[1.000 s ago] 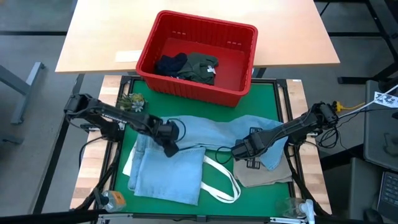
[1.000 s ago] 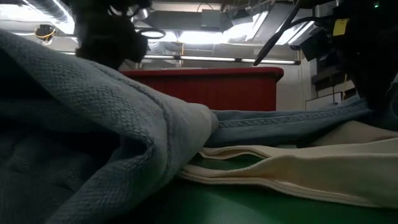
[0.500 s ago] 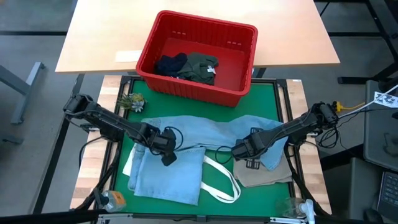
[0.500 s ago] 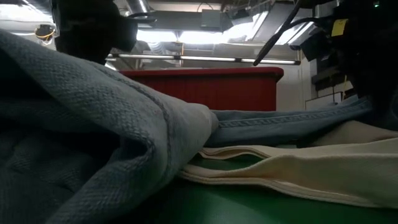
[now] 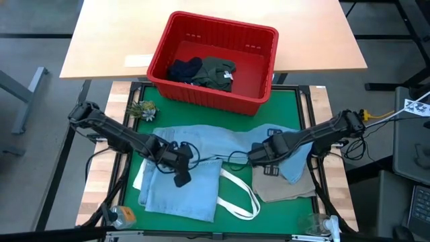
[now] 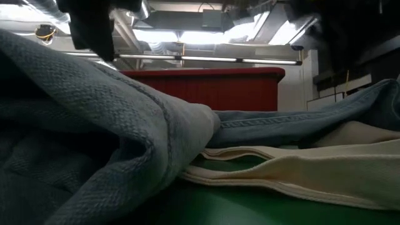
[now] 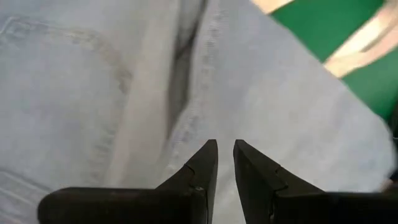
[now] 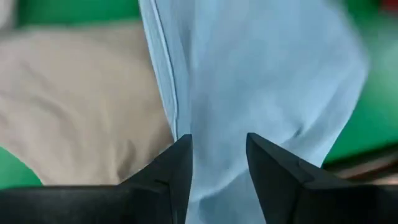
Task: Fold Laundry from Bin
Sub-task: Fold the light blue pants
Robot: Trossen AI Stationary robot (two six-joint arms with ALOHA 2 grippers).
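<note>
Right gripper (image 5: pixel 254 156) spread around the jeans (image 5: pixel 201 144) edge; left gripper (image 5: pixel 180 176), narrowly parted, holds nothing. Risk: denim slips, fold collapses.

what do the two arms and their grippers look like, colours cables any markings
Both arms are dark, nearly black, built of slim jointed links. The left gripper and right gripper each end in two matte black fingers tapering to pointed tips. Thin black cables loop near each wrist. The right arm carries a small yellow tag near its base. No other markings are legible.
</note>
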